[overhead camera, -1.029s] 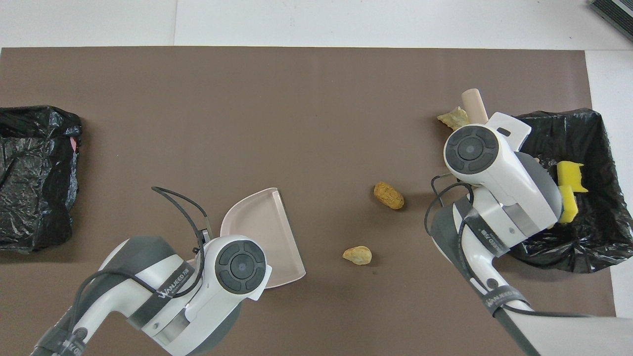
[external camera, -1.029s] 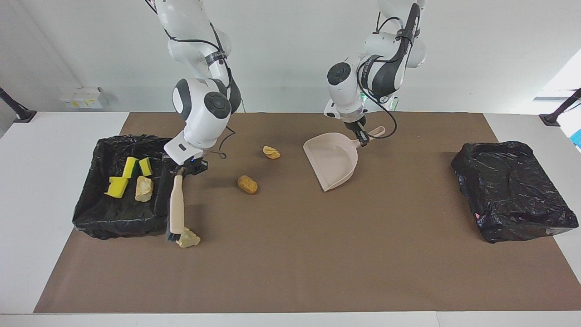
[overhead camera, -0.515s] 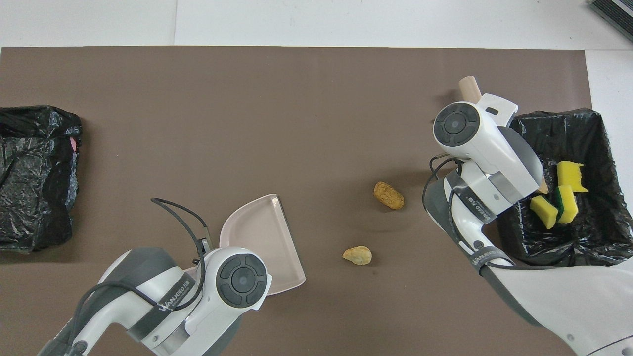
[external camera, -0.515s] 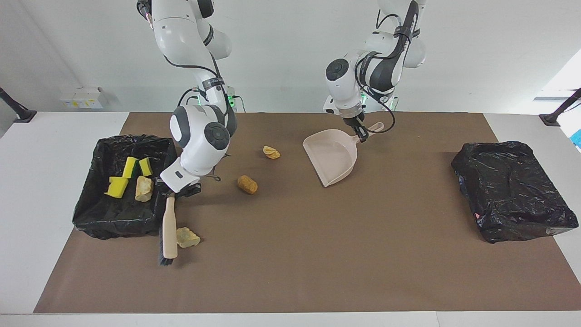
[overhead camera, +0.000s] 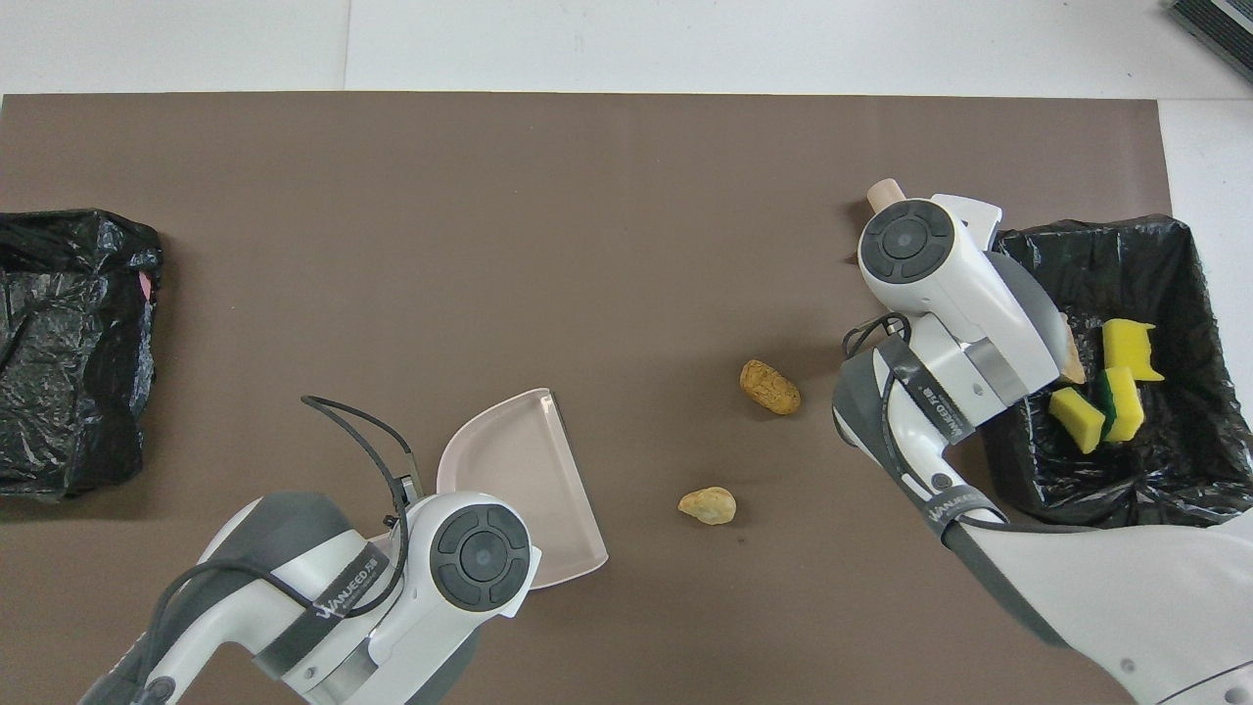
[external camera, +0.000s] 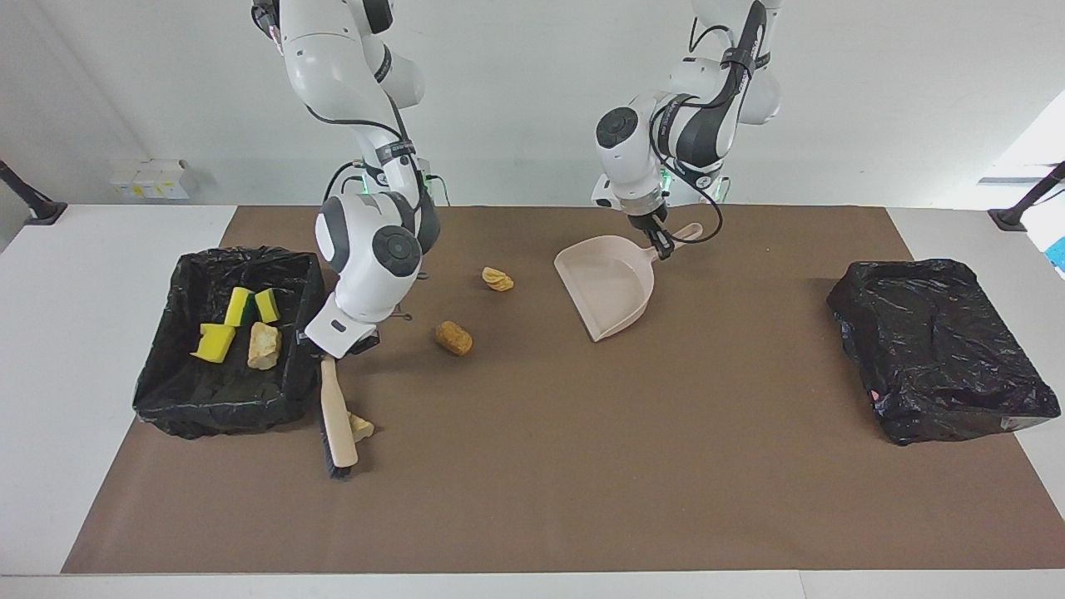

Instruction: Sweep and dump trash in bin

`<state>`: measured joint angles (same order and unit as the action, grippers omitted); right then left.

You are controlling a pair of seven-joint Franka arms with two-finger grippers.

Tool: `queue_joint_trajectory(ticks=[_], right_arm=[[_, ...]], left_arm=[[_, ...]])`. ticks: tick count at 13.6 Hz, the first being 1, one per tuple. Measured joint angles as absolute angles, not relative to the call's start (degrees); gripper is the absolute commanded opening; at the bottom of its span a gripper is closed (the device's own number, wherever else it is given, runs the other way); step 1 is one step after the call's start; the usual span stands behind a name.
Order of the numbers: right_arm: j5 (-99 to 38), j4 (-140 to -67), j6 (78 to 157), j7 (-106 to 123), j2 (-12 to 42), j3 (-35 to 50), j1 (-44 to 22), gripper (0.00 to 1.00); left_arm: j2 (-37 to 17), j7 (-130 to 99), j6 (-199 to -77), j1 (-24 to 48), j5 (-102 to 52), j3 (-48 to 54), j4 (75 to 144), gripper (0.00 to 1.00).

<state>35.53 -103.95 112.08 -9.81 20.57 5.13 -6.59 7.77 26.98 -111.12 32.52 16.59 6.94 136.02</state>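
Swinging since half a second ago, the brush [external camera: 337, 420] now angles toward five o'clock in the facing view, its head against a tan scrap [external camera: 361, 427] beside the bin [external camera: 166, 391]. Right gripper [external camera: 326, 353] clamps the brush handle; left gripper [external camera: 663, 247] clamps the dustpan [external camera: 611, 287] handle. Two scraps [external camera: 453, 338] [external camera: 497, 279] lie at nine o'clock from the dustpan.

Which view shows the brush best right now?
The facing view: the whole brush shows, handle to bristles, with a scrap beside it. In the overhead view the right arm hides all but one end of it.
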Motion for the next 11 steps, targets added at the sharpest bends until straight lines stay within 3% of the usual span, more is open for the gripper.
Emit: queue_joint_trajectory(ticks=[11], right_arm=[[17.47,-105.41,108.72,-12.43,19.15,10.91,-7.67,0.0]], left_arm=[[7.77,26.94,-111.12,32.53,15.66,6.85,136.07,0.0]])
